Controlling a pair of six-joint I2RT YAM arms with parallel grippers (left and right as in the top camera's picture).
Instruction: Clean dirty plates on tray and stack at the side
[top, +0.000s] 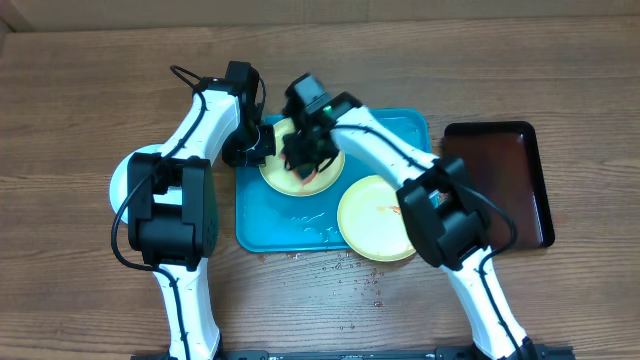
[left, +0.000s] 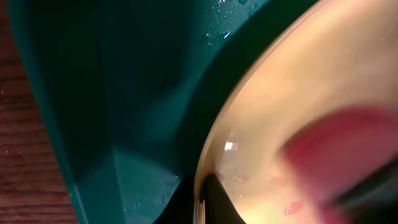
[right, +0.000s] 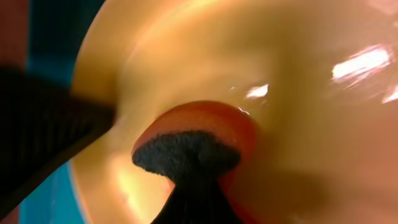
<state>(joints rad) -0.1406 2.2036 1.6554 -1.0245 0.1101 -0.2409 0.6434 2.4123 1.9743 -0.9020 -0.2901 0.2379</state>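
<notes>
The right end effector (top: 305, 152) is pressed together on an orange sponge (right: 208, 124) with a dark scouring layer, pushed against the well of a yellow-green plate (top: 283, 178). The left end effector (top: 250, 145) is pinched on that plate's left rim, steadying it. The plate lies in the far half of the teal tray (top: 270, 225), which sits mid-way across the surface (top: 90, 80).

The plate looks like thin, light, stiff plastic. It is glossy and wet, so it is probably slippery and apt to slide or tip under scrubbing. The raised rim is the one sound hold.

A second yellow-green plate (top: 375, 218) overhangs the tray's near right corner. A blue-white plate (top: 120, 185) lies toward the surface's left edge, partly under the left arm.
</notes>
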